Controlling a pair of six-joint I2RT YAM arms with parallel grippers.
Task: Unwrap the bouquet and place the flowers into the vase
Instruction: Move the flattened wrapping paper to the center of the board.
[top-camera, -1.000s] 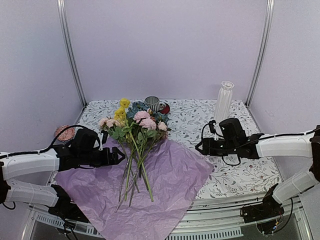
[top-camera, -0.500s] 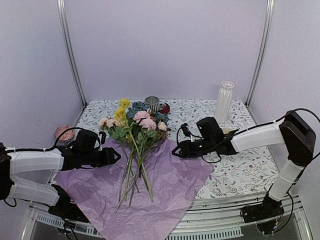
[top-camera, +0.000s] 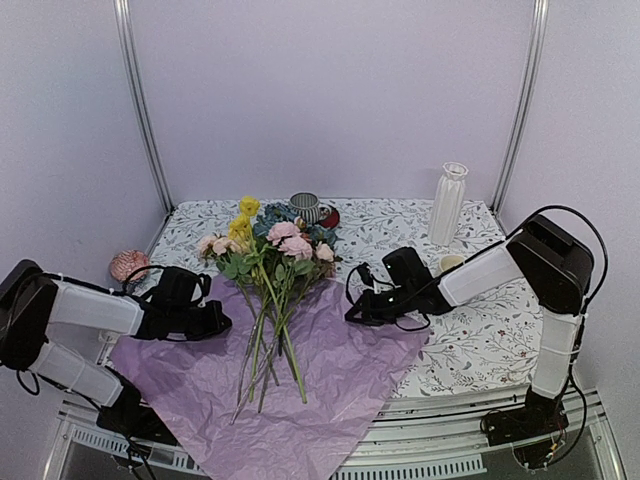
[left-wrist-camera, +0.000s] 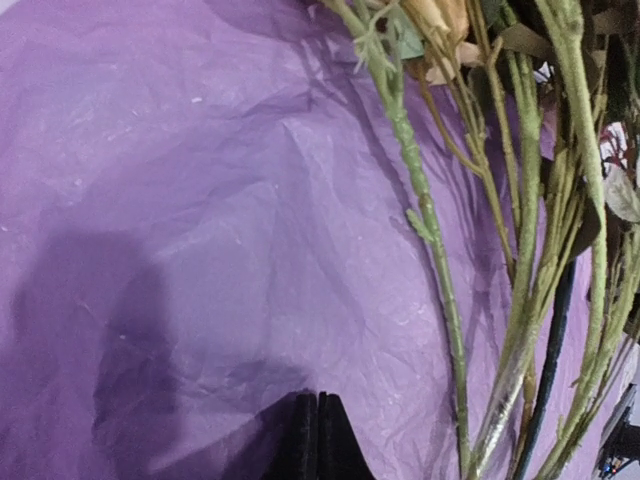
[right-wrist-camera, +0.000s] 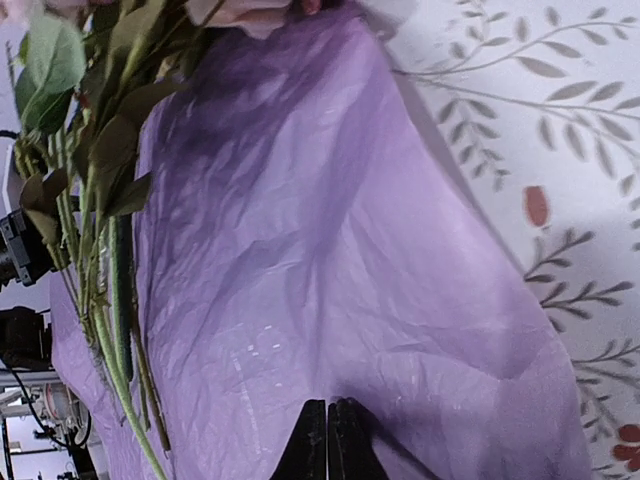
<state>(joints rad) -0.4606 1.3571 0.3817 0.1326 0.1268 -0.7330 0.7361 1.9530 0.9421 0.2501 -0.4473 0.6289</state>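
The bouquet lies unwrapped: the flowers (top-camera: 268, 250), pink, yellow and blue blooms on long green stems, rest on a flat crinkled purple tissue sheet (top-camera: 340, 360). The white ribbed vase (top-camera: 447, 203) stands upright at the back right. My left gripper (top-camera: 225, 322) is shut, low over the sheet's left part, left of the stems (left-wrist-camera: 430, 230); its tips (left-wrist-camera: 318, 400) meet with nothing between them above the tissue (left-wrist-camera: 200, 200). My right gripper (top-camera: 350, 312) is shut over the sheet's right edge; its tips (right-wrist-camera: 328, 405) hover over the tissue (right-wrist-camera: 300, 250), stems (right-wrist-camera: 110, 300) farther off.
A striped grey cup (top-camera: 305, 207) on a red saucer stands behind the blooms. A cream mug (top-camera: 450, 262) peeks out behind my right arm. A pink crumpled object (top-camera: 128, 264) lies at the table's left edge. The floral tablecloth (top-camera: 490, 340) covers the table.
Both grippers have closed. My right arm has swung left from beside the vase to the sheet's right edge. My left gripper has drawn back slightly from the stems.
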